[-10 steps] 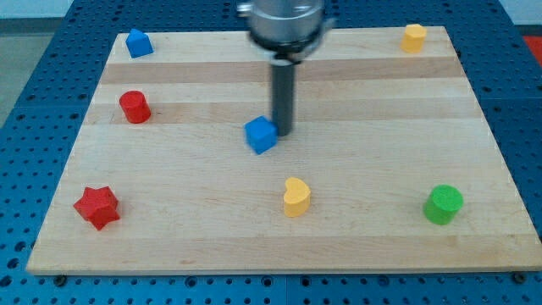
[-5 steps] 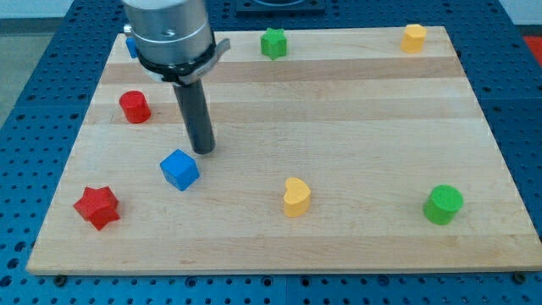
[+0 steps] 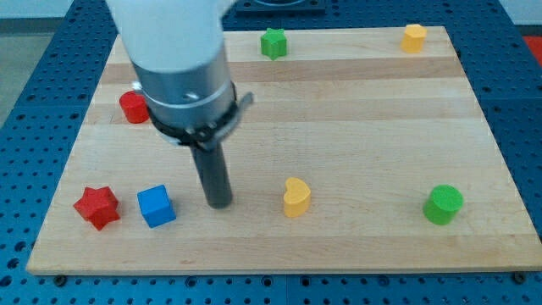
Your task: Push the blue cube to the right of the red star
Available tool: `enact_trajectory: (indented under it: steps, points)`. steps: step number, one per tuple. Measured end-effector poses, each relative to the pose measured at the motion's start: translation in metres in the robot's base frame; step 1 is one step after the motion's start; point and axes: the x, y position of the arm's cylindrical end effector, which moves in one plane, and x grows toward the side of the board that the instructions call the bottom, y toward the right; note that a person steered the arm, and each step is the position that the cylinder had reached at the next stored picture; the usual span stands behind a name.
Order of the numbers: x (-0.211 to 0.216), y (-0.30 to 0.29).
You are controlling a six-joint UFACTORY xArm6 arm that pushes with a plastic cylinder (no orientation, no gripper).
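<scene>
The blue cube [image 3: 157,206] sits near the view's bottom left, just right of the red star [image 3: 96,207], with a small gap between them. My tip [image 3: 220,203] rests on the board to the right of the blue cube, apart from it, and left of the yellow heart [image 3: 296,197].
A red cylinder [image 3: 131,108] shows at the left, partly hidden by the arm. A green star [image 3: 273,42] lies at the top middle, a yellow block [image 3: 413,37] at the top right, a green cylinder [image 3: 443,204] at the bottom right. The board's front edge [image 3: 271,269] is close below.
The blue cube has slid down and left to beside the red star. My tip has moved down the view and now stands right of the cube.
</scene>
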Motion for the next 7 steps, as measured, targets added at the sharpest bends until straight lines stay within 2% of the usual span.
enact_trajectory:
  steps: [1,2,5,6,7]
  points:
    - [0.02,-0.007]
    - [0.02,-0.039]
    - [0.018,-0.067]
    - [0.009,-0.038]
    - [-0.041,-0.007]
